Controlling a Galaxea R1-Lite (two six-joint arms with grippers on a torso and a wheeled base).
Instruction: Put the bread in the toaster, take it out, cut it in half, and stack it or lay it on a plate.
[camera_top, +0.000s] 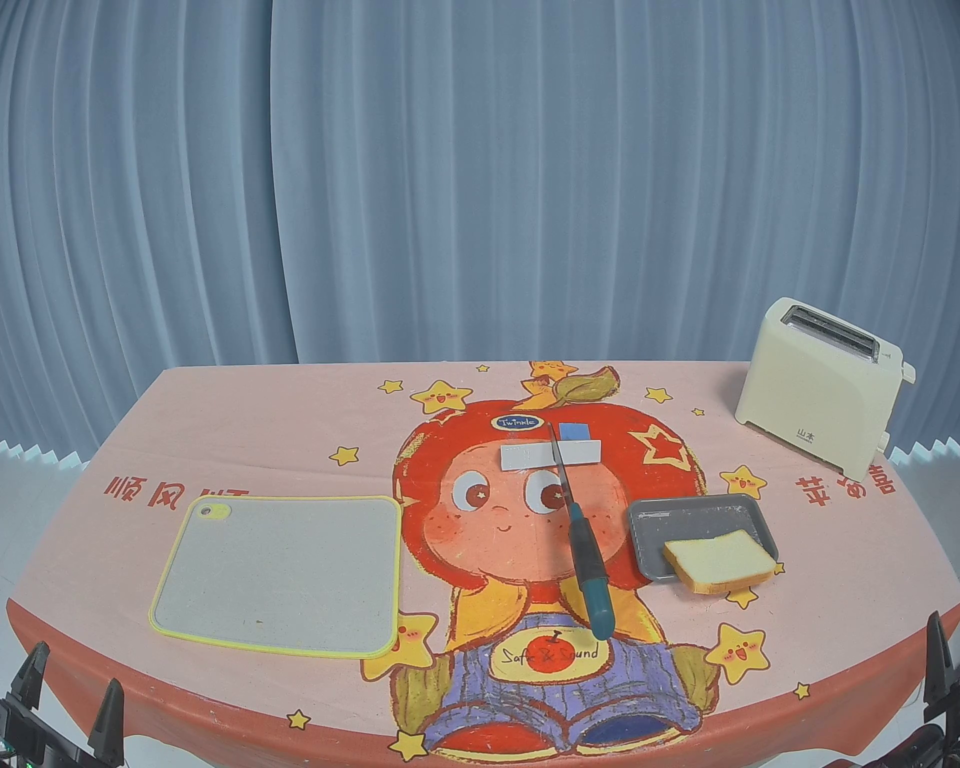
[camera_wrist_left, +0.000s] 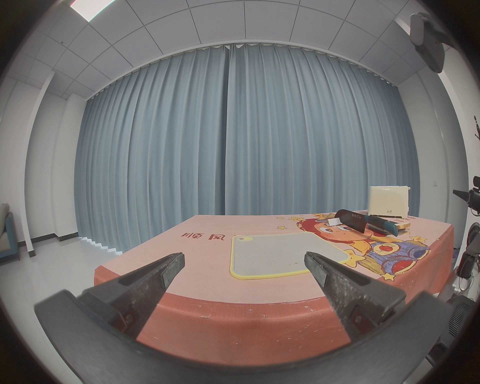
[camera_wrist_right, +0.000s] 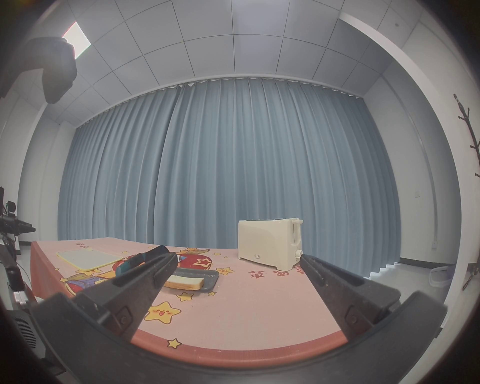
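A slice of bread lies on the near corner of a grey tray at the table's right; the bread and tray also show in the right wrist view. A cream toaster stands at the far right. A knife with a teal handle rests mid-table, its blade on a white block. A grey cutting board with a yellow rim lies at the left. My left gripper is open, off the front left edge. My right gripper is open at the front right corner.
A pink cartoon-print cloth covers the rectangular table. A blue curtain hangs behind it. A small blue block lies beside the white one. Bare cloth stretches between the tray and the toaster.
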